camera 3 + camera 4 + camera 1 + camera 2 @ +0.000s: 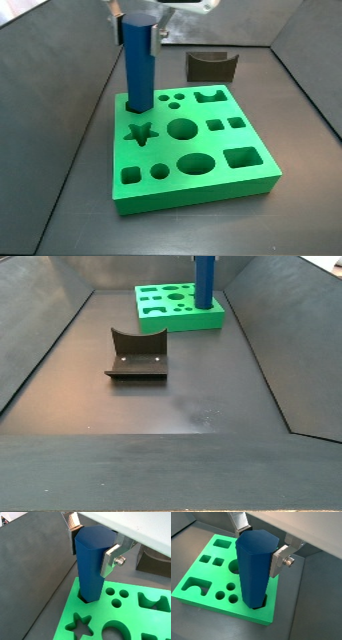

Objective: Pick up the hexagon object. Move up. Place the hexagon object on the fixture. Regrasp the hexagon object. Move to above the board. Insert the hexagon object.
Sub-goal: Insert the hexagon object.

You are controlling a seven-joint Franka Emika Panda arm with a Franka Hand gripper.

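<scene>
The hexagon object [139,62] stands upright with its lower end over a hole at one corner of the board [254,182], not yet in it. In both wrist views the blue bar [92,562] stands upright over the green slab [133,614], its hexagonal top face plainly visible, and its base is off-centre over the corner opening [256,605].

The end effector [92,543] is at the upper part of the bar, with 1 silver finger [111,558] lying against 1 flat side and the other finger [238,523] at the opposite side. The plates look closed on the bar, though whether the pads are pressing or just touching cannot be told. In a side view the end effector [139,12] sits right at the top edge of the frame, above the bar's upper end; in the other side view [207,280] only the bar shows, and the end effector is cut off.

The board lies flat on the dark surface [54,150]. Its other holes are all unfilled too: a star [140,133], several round ones, squares, and a notched shape [209,96].

The fixture [138,354] stands apart from the board on the floor of the bin, well clear of the bar. In a side view it appears behind the board [210,66], with its curved notch facing up.
</scene>
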